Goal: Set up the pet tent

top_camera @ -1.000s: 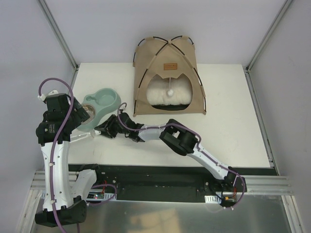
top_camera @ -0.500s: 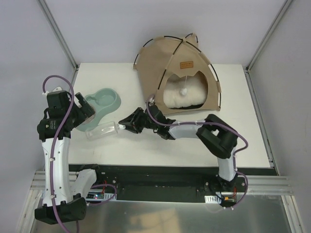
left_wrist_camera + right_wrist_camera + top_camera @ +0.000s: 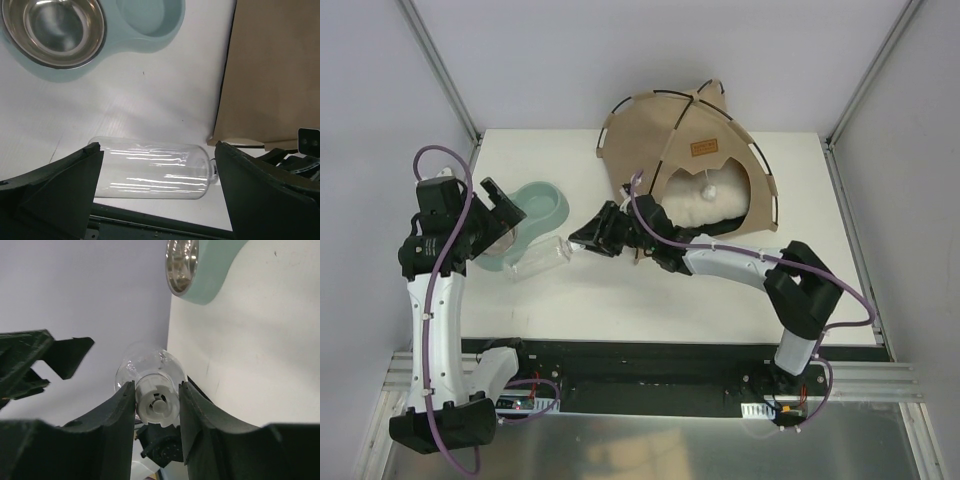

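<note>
The right claw (image 3: 157, 390) is clamped on the white capped neck of a clear bottle (image 3: 542, 260), which lies on its side and stretches leftward from the claw. The left claw (image 3: 156, 147) hangs behind and to the left of the bottle's body with its jaws spread wide, touching nothing. Beyond the bottle, further left, sits a teal feeder dish (image 3: 545, 205) with a steel bowl (image 3: 54, 30).

Just behind and to the right of the right claw stands the pet tent (image 3: 660, 130). Its base runs left to right, its doorway faces the near edge and is turned a little rightward, and its peak leans away. The label patch (image 3: 705, 146) sits above the doorway and the pom-pom (image 3: 710, 188) hangs in front of a cream cushion (image 3: 705, 205).

A second ago the tent stood squarer and further left, and the bottle lay nearer the arm bases.

The counter (image 3: 820, 250) is white, with pale grey walls and metal frame posts around it.
</note>
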